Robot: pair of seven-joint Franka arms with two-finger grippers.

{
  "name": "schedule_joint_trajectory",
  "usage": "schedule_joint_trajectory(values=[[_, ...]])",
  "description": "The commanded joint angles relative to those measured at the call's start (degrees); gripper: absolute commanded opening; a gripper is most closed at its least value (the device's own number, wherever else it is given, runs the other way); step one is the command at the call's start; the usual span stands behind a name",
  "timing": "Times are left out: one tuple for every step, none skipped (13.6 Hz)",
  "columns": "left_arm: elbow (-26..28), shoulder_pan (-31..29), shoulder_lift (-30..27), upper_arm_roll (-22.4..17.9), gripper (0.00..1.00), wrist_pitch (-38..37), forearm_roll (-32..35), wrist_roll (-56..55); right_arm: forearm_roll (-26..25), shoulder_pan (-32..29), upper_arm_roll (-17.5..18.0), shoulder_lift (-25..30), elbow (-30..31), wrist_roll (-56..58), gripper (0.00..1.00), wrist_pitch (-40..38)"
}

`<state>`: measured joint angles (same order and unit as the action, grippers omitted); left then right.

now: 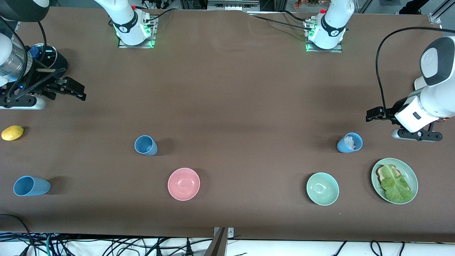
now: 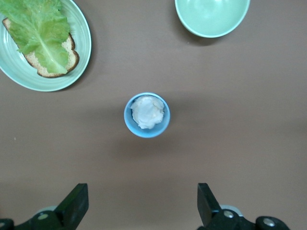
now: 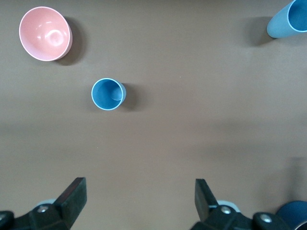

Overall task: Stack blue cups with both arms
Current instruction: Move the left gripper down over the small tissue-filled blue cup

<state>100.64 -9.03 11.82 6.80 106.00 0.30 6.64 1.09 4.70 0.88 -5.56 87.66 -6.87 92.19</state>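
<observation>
Although both arms were powered and hanging over the table, I judged the stacking had not begun: all three blue cups stood apart and neither arm held anything.

My left gripper [image 2: 143, 206] hovered near the left arm's end of the table, its fingers spread wide and empty. Through its wrist camera I looked straight down on one cup [image 2: 147, 115], which stood upright and had something white and crumpled inside; I could not tell what. In the front view that cup [image 1: 349, 143] sat near the left arm's end, just farther from the front camera than the green plate [image 1: 376, 170] carrying toast under a lettuce leaf, with the mint bowl [image 1: 322, 188] near it toward the front edge.

My right gripper [image 3: 140, 203] hung over the right arm's end of the table, fingers likewise wide and holding nothing. Its wrist camera showed a second cup [image 3: 109, 94], upright and empty. In the front view this cup [image 1: 145, 145] stood toward the right arm's half, with the pink bowl [image 1: 183, 184] nearer the front edge. A third cup [image 1: 31, 186] sat near the front corner at the right arm's end; it looked upright, though I could not be sure. A lemon [image 1: 12, 132] lay by that end's edge.

Everything was left: each arm needed to pick up a cup and nest them. I reckoned the white stuffing might block a clean fit in that cup.
</observation>
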Motion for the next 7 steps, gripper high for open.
schedule_joint_trajectory(values=[[6.9,0.0,-1.8,-1.4,1.0,7.6,0.2,3.3,-0.8,0.1,-0.1,0.6,0.1,-0.9,1.0,-0.4],[9.1,0.1,-1.8,-1.8,1.0,10.7,0.2,3.7,-0.8,0.1,-0.1,0.6,0.2,-0.9,1.0,-0.5],[11.0,0.0,-1.6,-1.8,1.0,13.7,0.2,4.1,-0.8,0.1,-0.1,0.6,0.2,-0.9,1.0,-0.5],[12.4,0.0,-1.5,-1.9,1.0,16.1,0.2,4.1,-0.8,0.2,-0.1,0.6,0.2,-0.9,1.0,-0.4],[13.2,0.0,-0.9,-1.8,1.0,18.0,0.1,4.1,-0.8,0.2,0.0,0.6,0.2,-0.9,1.0,-0.4],[13.9,0.1,-0.4,-1.8,1.0,19.7,0.1,4.1,-0.8,0.1,-0.1,0.6,0.2,-0.9,1.0,-0.5],[14.5,0.0,0.2,-1.9,1.0,21.2,0.1,4.1,-0.8,0.2,-0.1,0.6,0.2,-0.9,1.0,-0.5]])
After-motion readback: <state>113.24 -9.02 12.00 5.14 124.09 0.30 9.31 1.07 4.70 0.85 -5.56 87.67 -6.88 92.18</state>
